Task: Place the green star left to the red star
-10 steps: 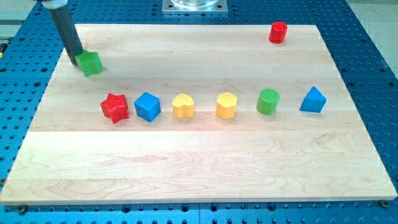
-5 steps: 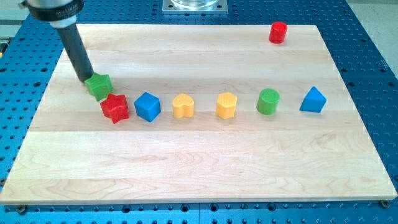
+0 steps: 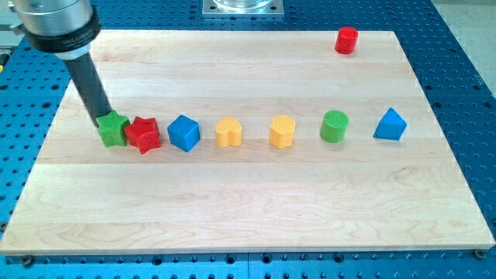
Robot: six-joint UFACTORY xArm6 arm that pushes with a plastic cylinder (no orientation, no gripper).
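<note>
Green star sits touching red star, on its view-left side, on tabletop. My tip touches green star's upper-left edge. No hand on rod; nothing held. Placement looks done; any further push from upper-left would crowd red star.

A lab bench: a wooden board lies on a blue perforated metal table.

Rod: straight, dark grey-black, smooth, round section.
Collar: wider cylinder at the rod's upper end, metallic grey above, black band below; cut by the view's top.
My tip: plain blunt end.
</note>
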